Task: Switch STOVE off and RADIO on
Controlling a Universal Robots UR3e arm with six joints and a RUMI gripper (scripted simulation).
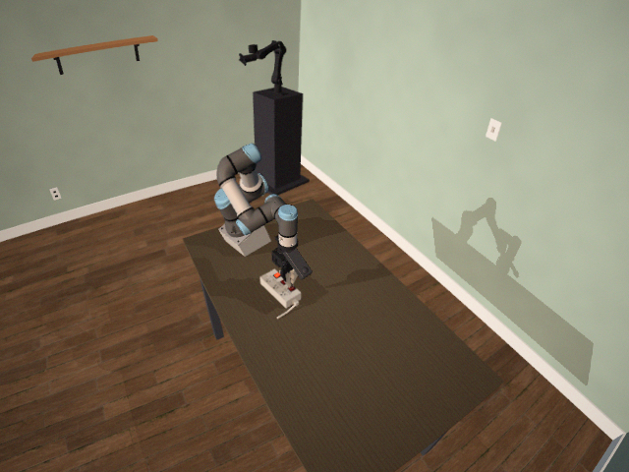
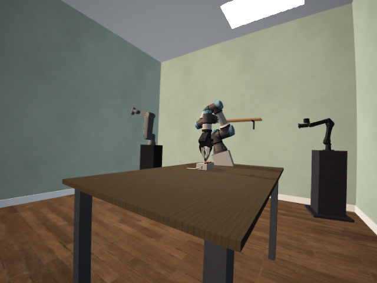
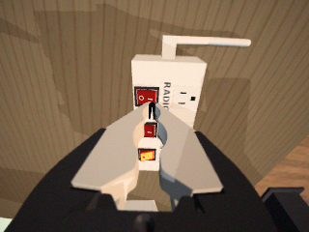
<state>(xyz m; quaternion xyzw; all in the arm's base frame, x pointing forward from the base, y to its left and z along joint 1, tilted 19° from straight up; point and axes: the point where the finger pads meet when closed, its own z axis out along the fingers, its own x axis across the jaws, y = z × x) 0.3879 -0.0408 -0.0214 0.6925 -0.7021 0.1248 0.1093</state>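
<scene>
The surface (image 3: 58, 63) is showing matt, dark wood grain. The strip (image 3: 188, 72) is looking like smooth white plastic, its switches (image 3: 146, 96) glossy red. The fingers are appearing matt, pale and smooth, like plastic.

The gripper (image 3: 151, 108) points down over a white power strip (image 3: 169, 72) lying on a brown wooden table (image 3: 72, 72), its jaws closed with tips meeting just below the red RADIO switch (image 3: 146, 96). Between the pale fingers show a second red switch (image 3: 150, 130) and a lit orange switch (image 3: 147, 155). A white cord (image 3: 212, 43) leaves the strip's far end.
</scene>
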